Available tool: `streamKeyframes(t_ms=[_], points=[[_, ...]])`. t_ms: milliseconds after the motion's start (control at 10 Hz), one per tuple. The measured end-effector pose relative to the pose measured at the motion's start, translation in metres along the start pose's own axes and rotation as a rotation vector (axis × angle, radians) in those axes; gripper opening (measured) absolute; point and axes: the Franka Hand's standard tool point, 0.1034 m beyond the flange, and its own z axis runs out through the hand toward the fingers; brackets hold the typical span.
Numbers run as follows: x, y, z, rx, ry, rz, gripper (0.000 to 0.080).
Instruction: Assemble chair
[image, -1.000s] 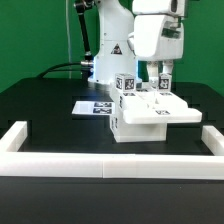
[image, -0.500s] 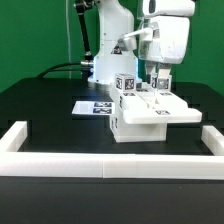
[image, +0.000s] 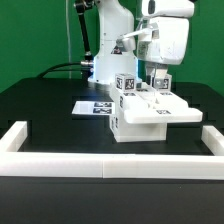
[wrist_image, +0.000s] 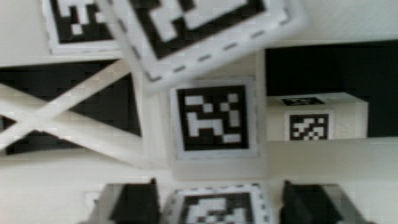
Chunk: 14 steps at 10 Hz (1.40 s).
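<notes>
The partly built white chair (image: 147, 120) stands mid-table as a blocky body with tagged faces. An upright tagged post (image: 126, 84) rises from its far left corner. My gripper (image: 160, 76) hangs straight down over the chair's top. It is open around a small tagged leg post (image: 160, 86) that stands on the chair body. In the wrist view that post (wrist_image: 217, 208) sits between my two dark fingers (wrist_image: 128, 200). Beyond it lie another tagged chair part (wrist_image: 214, 118) and a small tagged block (wrist_image: 311, 122).
The marker board (image: 92, 107) lies flat to the exterior view's left of the chair. A low white border rail (image: 110, 166) runs along the front, with ends at both sides. The robot base (image: 108, 45) stands behind.
My hand has turned about its vertical axis and shifted slightly toward the exterior view's left, still around the post. The chair body has not moved.
</notes>
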Motion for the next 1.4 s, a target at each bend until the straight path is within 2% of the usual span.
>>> streamKeyframes(t_ms=[300, 700, 1000, 1100, 1200, 1300, 1400], points=[[-0.004, 0.0, 0.0, 0.004, -0.002, 0.037, 0.029], [-0.009, 0.001, -0.001, 0.004, -0.002, 0.277, 0.0291], [-0.01, 0.001, 0.0, 0.004, -0.002, 0.282, 0.0291], [-0.01, 0.002, -0.005, -0.003, -0.001, 0.283, 0.0538], [-0.01, 0.003, -0.011, -0.015, 0.001, 0.282, 0.0538], [-0.01, 0.003, -0.019, -0.026, 0.005, 0.286, 0.0614], [-0.01, 0.002, -0.024, -0.034, 0.007, 0.29, 0.0614]])
